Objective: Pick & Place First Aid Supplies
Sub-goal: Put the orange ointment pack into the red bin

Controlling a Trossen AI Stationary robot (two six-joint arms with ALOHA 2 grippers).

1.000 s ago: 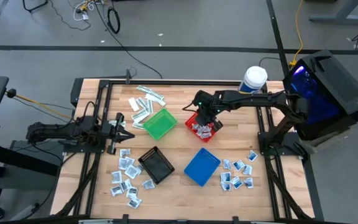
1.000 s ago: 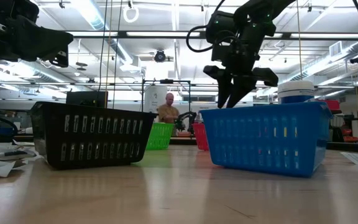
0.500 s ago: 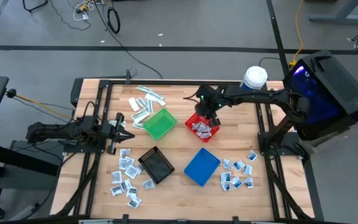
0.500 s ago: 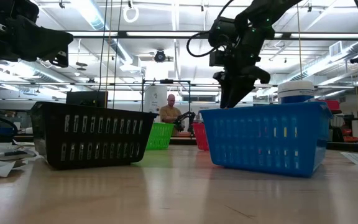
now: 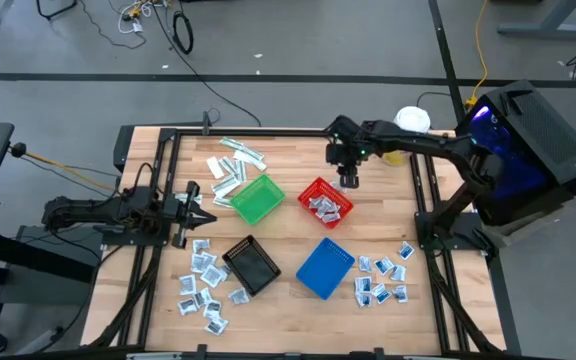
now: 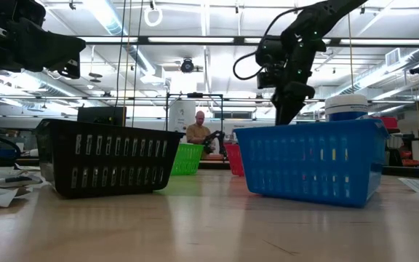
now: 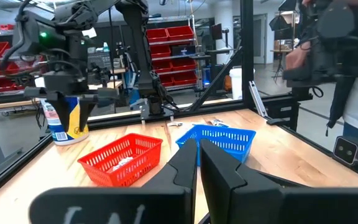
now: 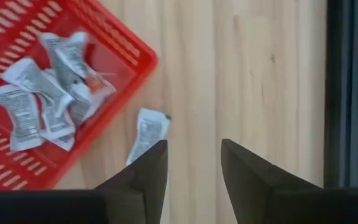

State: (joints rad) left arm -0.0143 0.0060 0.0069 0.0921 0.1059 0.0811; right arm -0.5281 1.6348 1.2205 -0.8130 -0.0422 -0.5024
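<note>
Red basket (image 8: 23, 93) has a stray sachet (image 8: 146, 134) just outside, so right gripper (image 8: 193, 163), fingers spread and empty, should drop squarely over it.

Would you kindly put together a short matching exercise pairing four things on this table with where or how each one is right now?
Things:
1. red basket
2. green basket
3. right gripper
4. left gripper

States:
A. shut, waiting at the table's left edge
B. empty, beside the narrow strips
C. holds several packets
D. open, empty, above bare wood next to the red basket

Pairs: 1-C, 2-B, 3-D, 4-A
</note>
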